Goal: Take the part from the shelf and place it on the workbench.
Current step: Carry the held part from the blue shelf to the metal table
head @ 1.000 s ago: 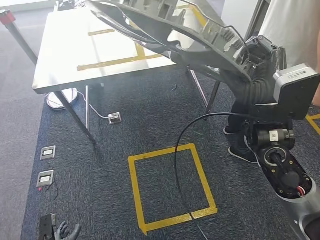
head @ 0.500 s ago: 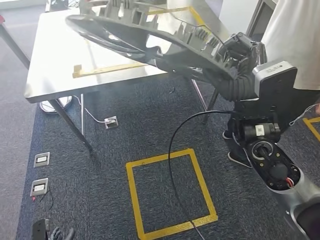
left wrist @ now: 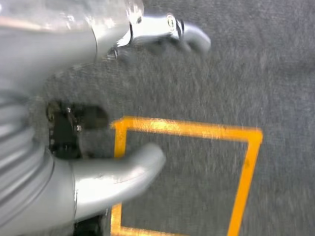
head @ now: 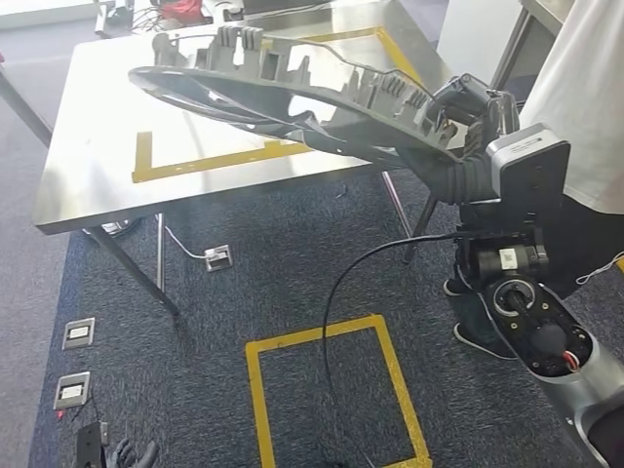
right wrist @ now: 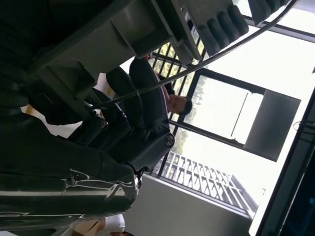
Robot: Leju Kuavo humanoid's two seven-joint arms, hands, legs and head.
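A long dark grey plastic part (head: 294, 93) with ribs and clips hangs over the steel workbench (head: 96, 146), reaching from its right end towards the left. My right hand (head: 460, 112) grips the part's right end, above the workbench's right corner. The right wrist view shows the part's underside (right wrist: 111, 39) close up, with my dark fingers (right wrist: 141, 98) curled round it. My left hand (head: 133, 453) hangs low at the bottom left, above the carpet. Its fingers (left wrist: 118, 177) are spread with nothing between them.
Yellow tape outlines a rectangle (head: 214, 161) on the workbench top. A yellow tape square (head: 331, 336) marks the carpet, crossed by a black cable (head: 331, 292). A person in a white shirt (head: 581, 107) stands at the right. Floor sockets (head: 77, 333) lie at the left.
The whole view has shifted as I moved closer to the workbench. The part in my right hand has come lower and further over the tabletop.
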